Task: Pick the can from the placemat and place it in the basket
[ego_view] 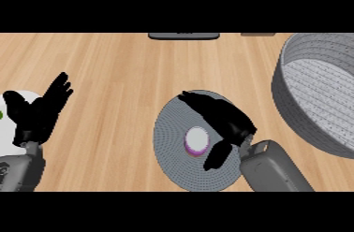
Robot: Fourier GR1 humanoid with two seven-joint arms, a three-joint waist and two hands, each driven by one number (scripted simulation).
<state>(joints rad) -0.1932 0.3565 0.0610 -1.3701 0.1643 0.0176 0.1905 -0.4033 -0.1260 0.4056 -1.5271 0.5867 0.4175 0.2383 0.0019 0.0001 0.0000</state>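
1. The can (197, 141), a short cylinder with a pale lid and purple side, stands on the round grey dotted placemat (173, 133).
2. The right hand (224, 121) hangs over it, fingers spread straight, thumb beside the can, grasping nothing.
3. The ribbed grey basket (290, 93) sits right of the placemat.
4. The left hand (38, 112) rests with its fingers released at the left edge of the wood-grain counter (117, 72).
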